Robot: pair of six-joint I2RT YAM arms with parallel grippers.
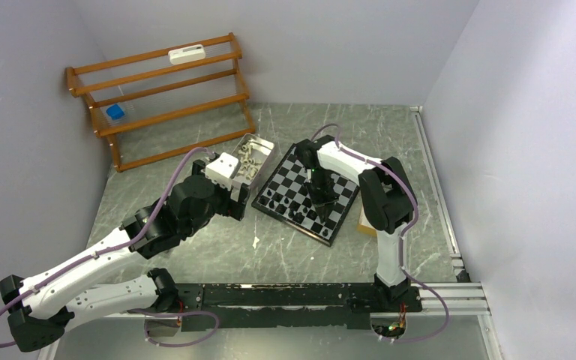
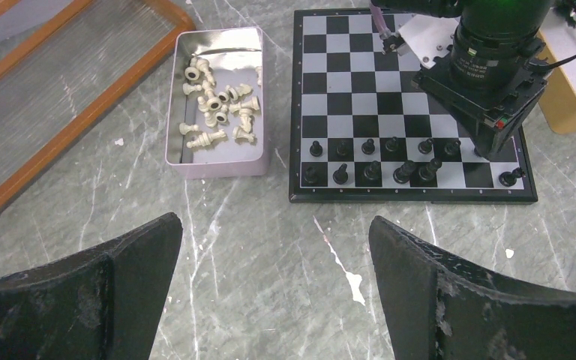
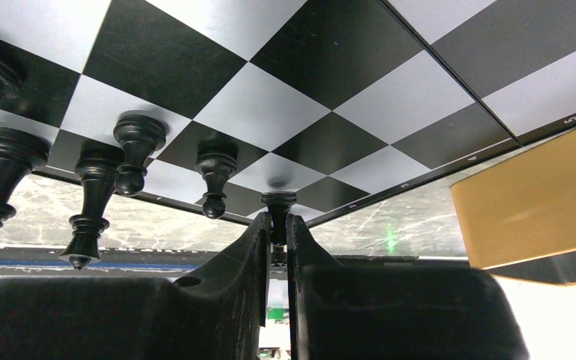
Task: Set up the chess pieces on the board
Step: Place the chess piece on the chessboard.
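The chessboard (image 1: 292, 169) lies in the middle of the table. It also shows in the left wrist view (image 2: 345, 75) and the right wrist view (image 3: 262, 97). Several black chess pieces (image 1: 285, 202) stand in two rows along its near-left edge (image 2: 371, 169) (image 3: 217, 161). My right gripper (image 1: 322, 204) (image 3: 278, 221) is down on the board, shut on the head of a black pawn (image 3: 278, 201) that stands on a square near the edge. My left gripper (image 1: 240, 201) (image 2: 274, 225) is open and empty above bare table left of the board. Cream-white pieces (image 2: 217, 105) lie in a tin.
The metal tin (image 1: 266, 161) (image 2: 214, 169) sits just left of the board. A wooden slatted rack (image 1: 165, 97) stands at the back left, with a blue object (image 1: 115, 112) on it. A tan box (image 1: 364, 221) (image 3: 532, 202) lies at the board's right side.
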